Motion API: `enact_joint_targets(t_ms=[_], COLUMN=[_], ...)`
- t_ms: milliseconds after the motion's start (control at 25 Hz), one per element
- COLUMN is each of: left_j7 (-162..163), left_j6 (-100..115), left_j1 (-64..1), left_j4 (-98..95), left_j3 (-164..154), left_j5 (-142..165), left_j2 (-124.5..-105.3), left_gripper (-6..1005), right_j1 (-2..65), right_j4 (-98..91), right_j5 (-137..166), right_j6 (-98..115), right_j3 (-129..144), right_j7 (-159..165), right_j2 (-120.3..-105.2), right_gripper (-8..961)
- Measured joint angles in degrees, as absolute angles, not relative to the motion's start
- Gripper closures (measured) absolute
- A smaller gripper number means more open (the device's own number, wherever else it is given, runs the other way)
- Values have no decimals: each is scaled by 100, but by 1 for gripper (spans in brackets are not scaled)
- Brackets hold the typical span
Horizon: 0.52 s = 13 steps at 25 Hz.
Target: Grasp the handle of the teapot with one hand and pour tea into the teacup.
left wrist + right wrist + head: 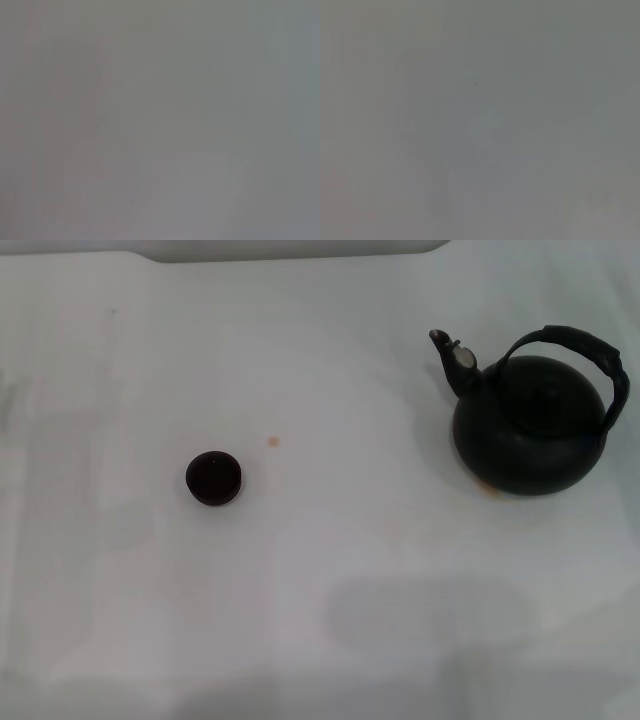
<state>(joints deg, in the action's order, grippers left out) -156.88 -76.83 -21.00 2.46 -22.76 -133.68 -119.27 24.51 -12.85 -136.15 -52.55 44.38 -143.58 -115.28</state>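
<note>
The round matte black teapot [530, 430] stands upright on the white table at the right in the head view. Its short spout [446, 352] with a silvery cap points up and to the left. The thick black arched handle [580, 352] loops over its top, leaning to the right. The tiny dark teacup [213, 478] stands left of the middle, well apart from the teapot. Neither gripper nor arm shows in the head view. Both wrist views show only a plain grey surface.
The white table [330, 570] has a small orange spot [273, 441] between the cup and the teapot. The table's far edge [300, 252] runs along the top of the head view.
</note>
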Motion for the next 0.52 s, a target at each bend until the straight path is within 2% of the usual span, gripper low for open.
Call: enact_joint_targets(t_ms=[520], left_j7=[-15734], left_j6=[-7644], left_j1=[-2101], left_j4=[246], left_j3=[-2293], left_j5=[-13362], left_j2=[-11920], left_gripper=[107], right_j1=[2452], right_j4=[-1277], right_j5=[-13615], right_j6=[-5275], right_j3=[4438], right_j7=[-14361], right_j2=[-11528], right_gripper=[203])
